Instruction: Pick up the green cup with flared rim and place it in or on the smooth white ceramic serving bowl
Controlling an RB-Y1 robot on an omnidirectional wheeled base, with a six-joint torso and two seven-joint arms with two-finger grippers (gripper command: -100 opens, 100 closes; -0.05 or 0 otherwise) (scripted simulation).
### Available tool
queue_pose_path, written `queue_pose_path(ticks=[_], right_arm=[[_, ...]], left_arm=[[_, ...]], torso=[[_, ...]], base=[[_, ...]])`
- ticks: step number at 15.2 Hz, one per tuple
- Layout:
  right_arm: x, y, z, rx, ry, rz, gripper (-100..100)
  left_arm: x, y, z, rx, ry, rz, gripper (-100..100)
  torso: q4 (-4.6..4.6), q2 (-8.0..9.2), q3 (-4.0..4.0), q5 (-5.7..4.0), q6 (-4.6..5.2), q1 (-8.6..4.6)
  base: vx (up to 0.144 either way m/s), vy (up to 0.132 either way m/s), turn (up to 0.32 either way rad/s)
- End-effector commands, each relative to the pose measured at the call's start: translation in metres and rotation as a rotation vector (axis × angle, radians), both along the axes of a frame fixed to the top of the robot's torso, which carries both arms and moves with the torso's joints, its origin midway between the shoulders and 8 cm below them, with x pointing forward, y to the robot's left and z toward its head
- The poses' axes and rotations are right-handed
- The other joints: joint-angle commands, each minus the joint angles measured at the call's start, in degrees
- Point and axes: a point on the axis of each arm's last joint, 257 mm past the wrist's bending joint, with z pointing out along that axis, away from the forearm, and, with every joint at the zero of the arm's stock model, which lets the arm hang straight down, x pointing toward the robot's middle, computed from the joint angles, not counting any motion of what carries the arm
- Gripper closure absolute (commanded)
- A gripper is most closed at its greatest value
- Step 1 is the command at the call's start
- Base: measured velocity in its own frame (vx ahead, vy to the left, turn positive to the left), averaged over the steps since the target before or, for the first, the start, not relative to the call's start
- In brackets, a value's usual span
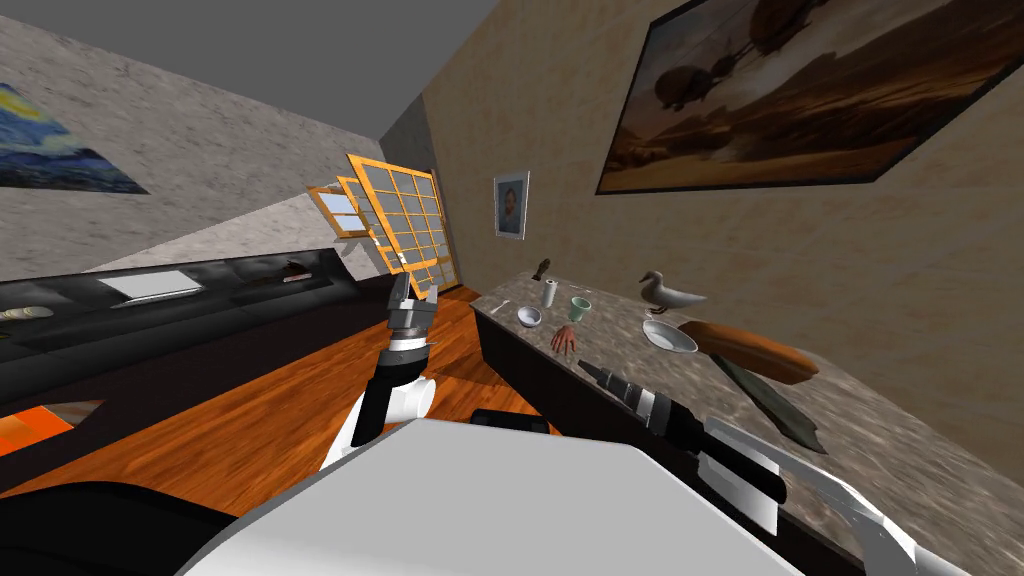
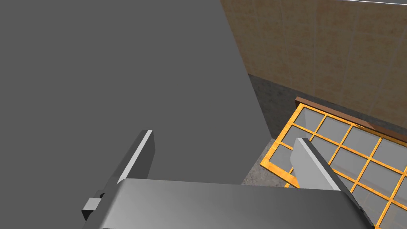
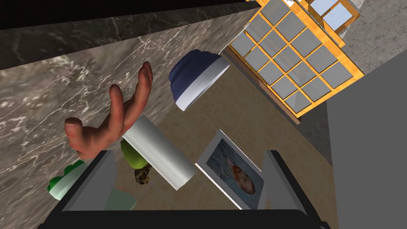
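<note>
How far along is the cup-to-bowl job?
Done: nothing yet. The green cup stands on the counter, apart from the white bowl. In hand: the right claw, open and empty, reaches over the counter edge toward the cup, short of it. Left: grasp, lift, carry to the bowl, release. The left claw is raised, open.

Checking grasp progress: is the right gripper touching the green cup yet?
Apart. Head view shows the right gripper short of the green cup, with a model hand and bare counter between them.
</note>
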Motion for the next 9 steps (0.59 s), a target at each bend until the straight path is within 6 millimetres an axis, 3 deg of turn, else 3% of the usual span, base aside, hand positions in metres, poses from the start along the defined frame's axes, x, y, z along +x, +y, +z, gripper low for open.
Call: queue_pose_path(ticks=[1,2,3,4,6,7,9], right_arm=[[-0.005,-0.01,-0.006,-0.049,0.021,0.016,-100],[-0.005,-0.011,-0.006,-0.054,0.022,0.019,-100],[-0.012,-0.027,-0.021,-0.096,0.064,0.013,-100],[-0.013,-0.031,-0.021,-0.114,0.067,0.022,-100],[-0.014,-0.035,-0.02,-0.141,0.071,0.035,-100],[-0.022,-0.053,-0.034,-0.186,0.113,0.029,-100],[-0.023,-0.061,-0.032,-0.225,0.119,0.048,-100]], left_arm=[[0.0,0.0,0.0,0.0,0.0,0.0,0],[0.0,0.0,0.0,0.0,0.0,0.0,0],[0.0,0.0,0.0,0.0,0.0,0.0,0],[0.0,0.0,0.0,0.0,0.0,0.0,0],[0.0,0.0,0.0,0.0,0.0,0.0,0],[0.0,0.0,0.0,0.0,0.0,0.0,0],[0.0,0.0,0.0,0.0,0.0,0.0,0]], torso=[[0.0,0.0,0.0,0.0,0.0,0.0],[0.0,0.0,0.0,0.0,0.05,-0.01],[0.01,0.0,0.01,0.0,0.08,0.01],[0.0,-0.01,0.0,0.0,-0.02,0.03],[0.0,-0.01,0.0,0.01,0.06,0.0],[0.0,0.0,0.0,0.0,0.09,0.01],[-0.01,-0.03,-0.02,0.01,-0.02,0.02]], base=[[-0.007,-0.021,0.13],[-0.003,-0.014,-0.01],[-0.005,-0.007,0.35],[-0.007,-0.017,0.372],[-0.005,-0.018,0.031],[-0.006,-0.008,0.271],[-0.009,-0.019,0.289]])
